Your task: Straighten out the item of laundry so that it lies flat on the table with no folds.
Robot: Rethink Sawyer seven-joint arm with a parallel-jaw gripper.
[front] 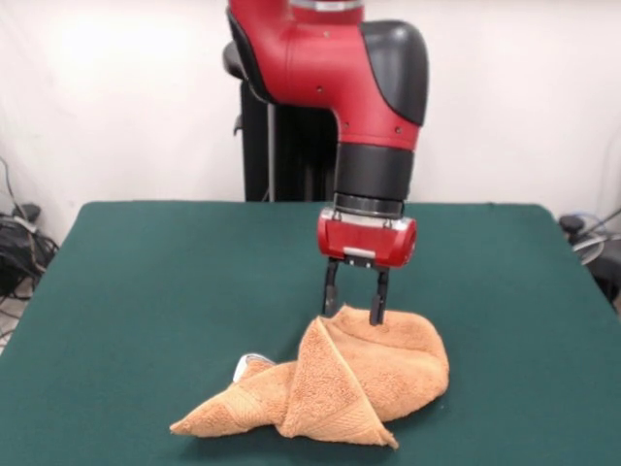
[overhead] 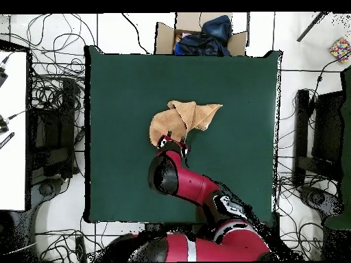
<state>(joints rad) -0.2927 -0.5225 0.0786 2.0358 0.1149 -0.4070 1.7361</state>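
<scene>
Green felt covers the wide table (front: 146, 282), with a white wall behind it and cables on the floor at both sides. Seen from the front, the towel (front: 388, 374) lies bunched at about 6 o'clock on the table, close to its near edge. A pointed tail trails toward 8 o'clock, with a small white tag (front: 249, 359) showing at its upper side, and a folded flap crosses the middle of the heap. At the heap's 12 o'clock edge the gripper (front: 355, 316) stands upright with its fingers partly spread, tips still above the top fold; no cloth is pinched between them. A hold there would suit lifting the fold to undo it. Open felt lies left, right and behind; the near edge leaves little room.
</scene>
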